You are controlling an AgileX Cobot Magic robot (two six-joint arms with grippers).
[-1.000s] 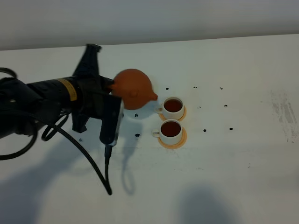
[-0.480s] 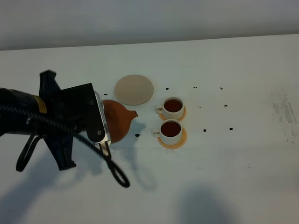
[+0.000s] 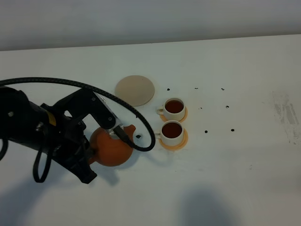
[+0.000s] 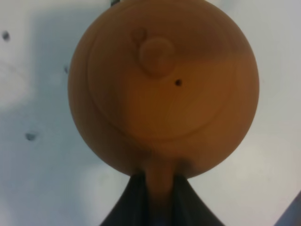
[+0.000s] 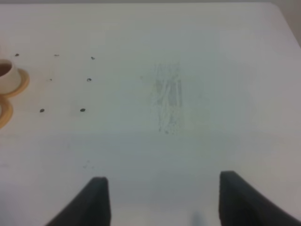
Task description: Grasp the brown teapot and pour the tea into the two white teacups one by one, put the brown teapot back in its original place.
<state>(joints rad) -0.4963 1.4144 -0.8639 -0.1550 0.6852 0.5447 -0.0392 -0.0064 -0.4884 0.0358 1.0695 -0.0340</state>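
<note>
Both cups (image 3: 173, 118) full, left gripper (image 4: 160, 188) clamped shut on teapot (image 3: 111, 147) handle, right gripper (image 5: 160, 197) open and empty; next: bring teapot to front teacup to pour.

Teacups (image 3: 172, 120) just beside beige coaster (image 3: 135, 90)

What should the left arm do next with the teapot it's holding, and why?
Probably carry the teapot over to the front teacup and pour there. Both cups already hold dark tea, but the left gripper is shut on the pot's handle, and the pot sits off the coaster, nearer the camera.
</note>
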